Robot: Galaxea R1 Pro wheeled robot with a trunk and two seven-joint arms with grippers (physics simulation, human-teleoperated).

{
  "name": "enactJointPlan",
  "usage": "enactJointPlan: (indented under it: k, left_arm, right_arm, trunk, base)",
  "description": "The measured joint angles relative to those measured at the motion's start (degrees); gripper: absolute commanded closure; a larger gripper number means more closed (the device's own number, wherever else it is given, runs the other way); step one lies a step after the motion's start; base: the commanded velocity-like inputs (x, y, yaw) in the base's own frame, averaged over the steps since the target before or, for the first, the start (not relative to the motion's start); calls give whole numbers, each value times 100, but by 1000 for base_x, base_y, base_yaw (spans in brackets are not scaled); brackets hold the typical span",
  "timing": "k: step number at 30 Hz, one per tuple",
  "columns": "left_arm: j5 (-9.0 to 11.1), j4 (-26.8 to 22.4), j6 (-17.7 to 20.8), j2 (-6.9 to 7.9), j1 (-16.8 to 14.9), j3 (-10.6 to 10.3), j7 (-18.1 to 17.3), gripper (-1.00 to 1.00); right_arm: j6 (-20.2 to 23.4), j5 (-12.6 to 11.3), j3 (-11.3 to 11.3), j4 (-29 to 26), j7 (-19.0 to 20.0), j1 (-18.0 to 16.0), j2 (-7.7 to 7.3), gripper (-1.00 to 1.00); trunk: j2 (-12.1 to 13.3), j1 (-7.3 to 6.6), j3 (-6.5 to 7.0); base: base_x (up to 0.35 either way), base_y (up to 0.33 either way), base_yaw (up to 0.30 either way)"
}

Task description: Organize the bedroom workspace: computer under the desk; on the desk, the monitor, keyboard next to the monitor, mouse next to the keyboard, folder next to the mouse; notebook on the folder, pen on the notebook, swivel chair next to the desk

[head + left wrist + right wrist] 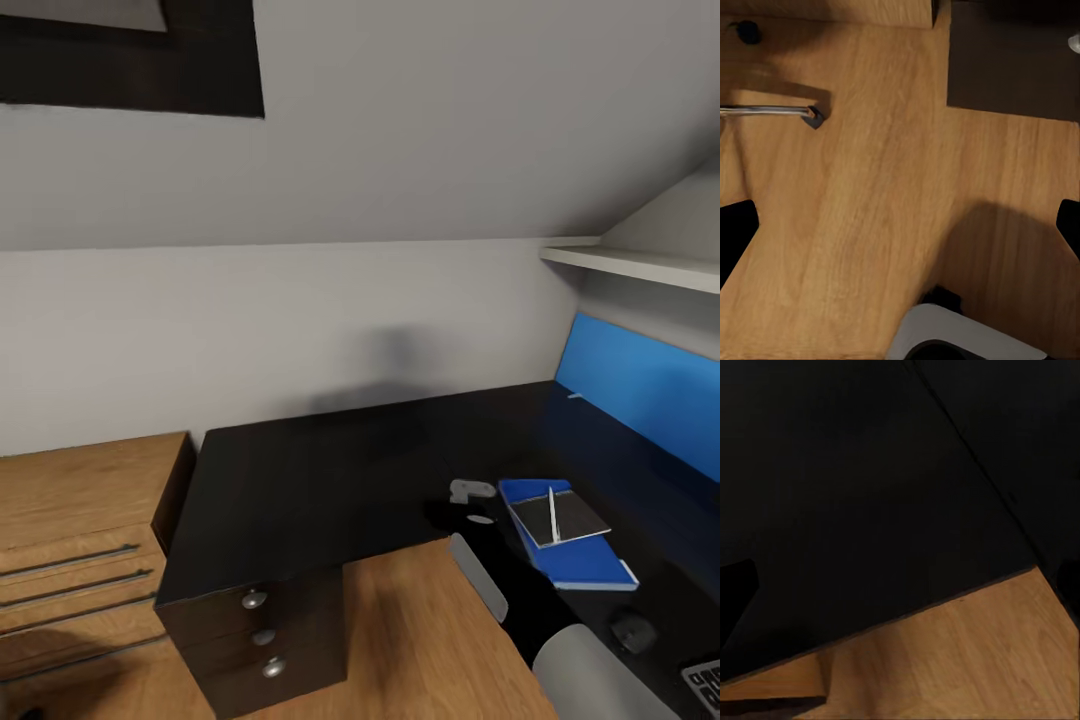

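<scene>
On the black desk (320,480) lies the blue folder (585,570), with the grey notebook (575,520) on top and the white pen (552,513) across the notebook. The dark mouse (632,630) sits nearer me, and a corner of the keyboard (705,682) shows beside it. My right gripper (462,505) hovers open over the desk's front edge (907,619), just left of the folder. My left gripper (900,225) hangs open above the wooden floor, near a chrome leg of the swivel chair (772,111). The monitor and computer are out of view.
The desk's black drawer unit (265,630) with round silver knobs stands under its left end. A low light-wood cabinet (80,520) adjoins it on the left. A blue panel (640,390) and a white shelf (640,262) line the right wall.
</scene>
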Motion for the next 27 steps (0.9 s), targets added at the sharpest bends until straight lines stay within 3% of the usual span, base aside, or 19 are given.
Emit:
enactJointPlan:
  k: [2,6,12,15,20,27]
  left_arm:
    - [1,0,2,5,0,3,4,-100]
    - [5,2,20,14,0,6,9,-100]
    - [7,59,56,48,0,12,9,-100]
    - [7,72,51,49,0,13,8,-100]
    - [23,86,-49,51,0,32,32,-100]
    - [36,89,-304,54,-1,39,42,-100]
  right_arm:
    - [-6,0,55,2,-55,9,22,-100]
    - [-37,1,371,20,-178,21,55,-100]
    - [-296,-14,796,53,-276,25,89,-100]
    - [-307,-12,884,56,-288,25,93,-100]
    - [-343,-15,1052,136,-299,33,97,-100]
    - [-722,-27,1396,456,-327,34,152,-100]
  trunk:
    - [0,0,0]
    - [0,0,-5]
    - [0,0,-17]
    - [0,0,-18]
    - [0,-3,-18]
    - [0,-3,-18]
  base:
    - [-326,0,272]
    - [-333,0,228]
    - [-336,0,48]
    - [-335,0,7]
    - [-60,0,10]
    - [-9,0,168]
